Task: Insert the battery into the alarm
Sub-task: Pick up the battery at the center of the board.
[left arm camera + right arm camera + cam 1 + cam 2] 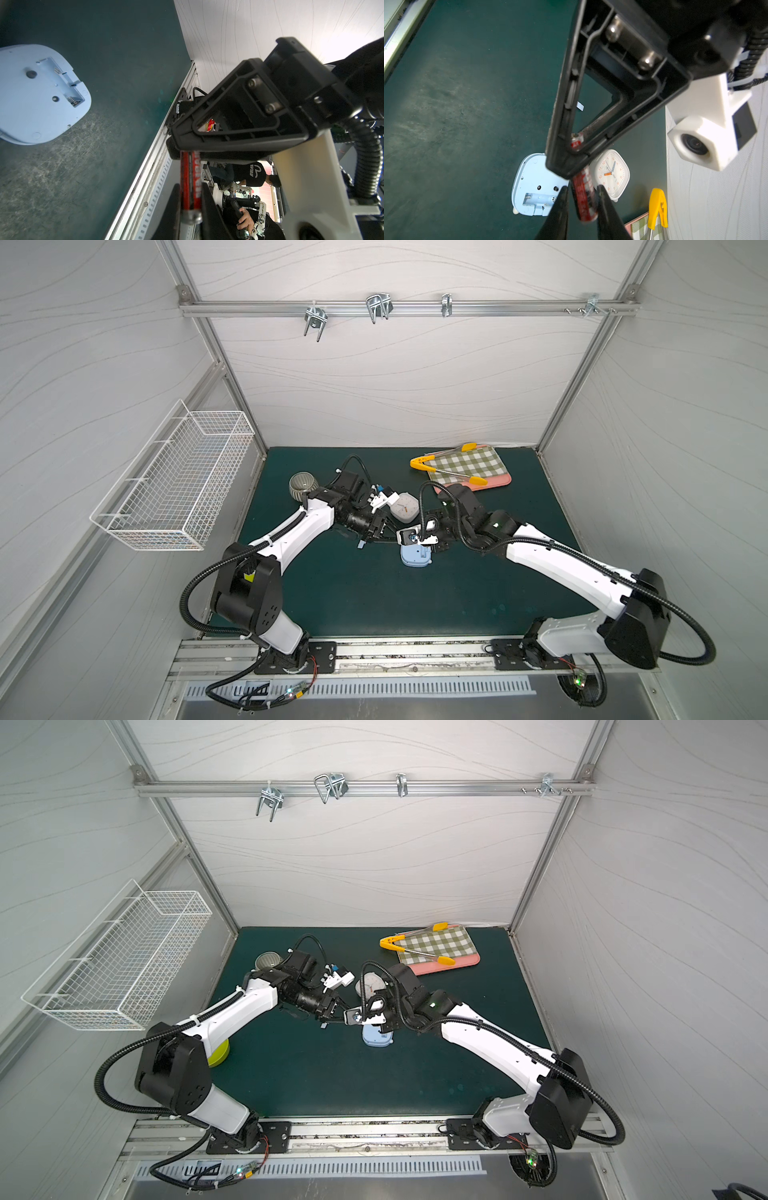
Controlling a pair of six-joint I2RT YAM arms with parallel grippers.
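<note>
Battery (190, 176), red with a silver cap, is held in the air above the green mat (374, 597), between the two grippers near the middle of the workspace. The left gripper (190, 187) is clamped tight on one end of it. The right gripper (582, 188) reaches in from the opposite side. Its two black fingers (560, 207) stand narrow on either side of the battery's other end. Slim dark gaps show beside the battery there, and it is not possible to tell whether the pads press on it.

The alarm (415, 562), a pale blue clock with rounded corners, lies face down on the mat, just beside the grippers and toward the front edge. Its battery compartment (539, 198) is open, with metal contacts showing.

A white clock (405, 508) lies face up near it, toward the back wall. A small pale blue piece (360, 545), too small to identify, rests on the mat by the left gripper.

At the back right, a pink board (496, 481) carries a green checked cloth (467, 462), and yellow-tipped tongs (446, 467) lie on the cloth. A ribbed bowl (302, 485) sits behind the left arm. A white wire basket (174, 485) hangs on the left wall.
</note>
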